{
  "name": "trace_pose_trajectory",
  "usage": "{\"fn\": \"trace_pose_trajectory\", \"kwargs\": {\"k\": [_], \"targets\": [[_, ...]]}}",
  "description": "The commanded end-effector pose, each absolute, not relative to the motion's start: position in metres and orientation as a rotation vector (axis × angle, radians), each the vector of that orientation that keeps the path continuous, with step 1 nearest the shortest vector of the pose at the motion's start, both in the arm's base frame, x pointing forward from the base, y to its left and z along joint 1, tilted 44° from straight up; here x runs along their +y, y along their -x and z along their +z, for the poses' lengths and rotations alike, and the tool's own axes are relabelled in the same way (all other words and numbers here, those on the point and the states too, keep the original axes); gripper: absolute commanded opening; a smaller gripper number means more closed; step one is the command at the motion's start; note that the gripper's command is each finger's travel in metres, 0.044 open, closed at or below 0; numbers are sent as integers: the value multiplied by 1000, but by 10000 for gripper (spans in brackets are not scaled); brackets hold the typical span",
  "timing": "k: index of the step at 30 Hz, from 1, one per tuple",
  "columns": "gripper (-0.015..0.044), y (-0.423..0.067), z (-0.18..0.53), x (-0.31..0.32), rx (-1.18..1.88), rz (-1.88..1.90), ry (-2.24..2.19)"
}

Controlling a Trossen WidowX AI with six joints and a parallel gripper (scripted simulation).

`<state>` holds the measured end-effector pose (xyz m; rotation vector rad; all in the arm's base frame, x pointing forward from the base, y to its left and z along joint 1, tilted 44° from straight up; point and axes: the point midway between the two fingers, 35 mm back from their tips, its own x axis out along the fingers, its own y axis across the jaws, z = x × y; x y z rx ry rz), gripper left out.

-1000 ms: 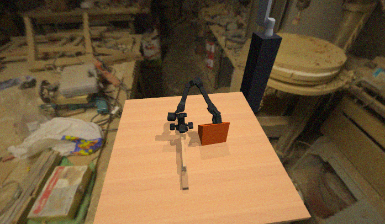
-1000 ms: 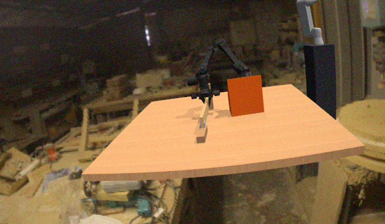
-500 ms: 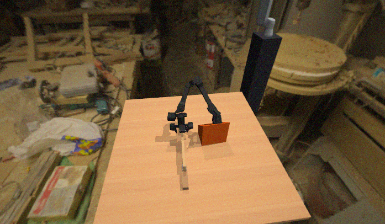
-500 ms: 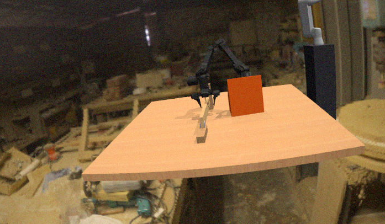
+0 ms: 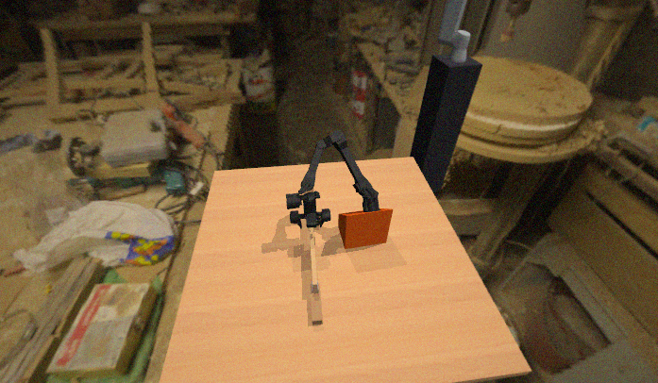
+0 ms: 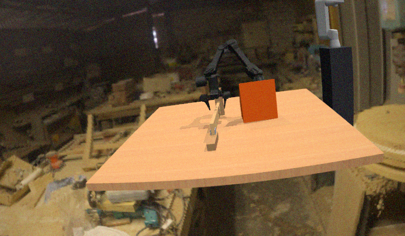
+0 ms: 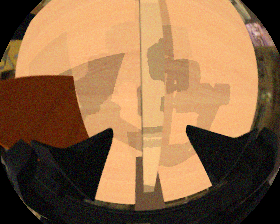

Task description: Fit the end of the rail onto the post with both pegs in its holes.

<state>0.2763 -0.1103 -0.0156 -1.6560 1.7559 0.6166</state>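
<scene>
- The top view looks down steeply from high up beyond the table's (image 5: 255, 304) front edge, taking in the whole top with workshop floor on both sides.
- The exterior view sits lower and farther out, looking nearly level across the table (image 6: 286, 158), the arm in the upper middle.
- The wrist view looks from close above along the rail (image 7: 151, 83); all three share the orange block (image 5: 364, 228).

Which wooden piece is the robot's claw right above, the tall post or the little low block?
The tall post. The open tool hangs over it, fingers either side, holding nothing. The low footboard block sits at the rail's other end, away from the tool.
</scene>
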Motion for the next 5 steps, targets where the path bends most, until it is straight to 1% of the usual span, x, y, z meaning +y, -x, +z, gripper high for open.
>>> {"fn": "trace_pose_trajectory", "kwargs": {"k": [1, 5], "targets": [[440, -276, -16, -109, 1761, 614, 1657], [440, -276, -16, -109, 1761, 614, 1657]]}}
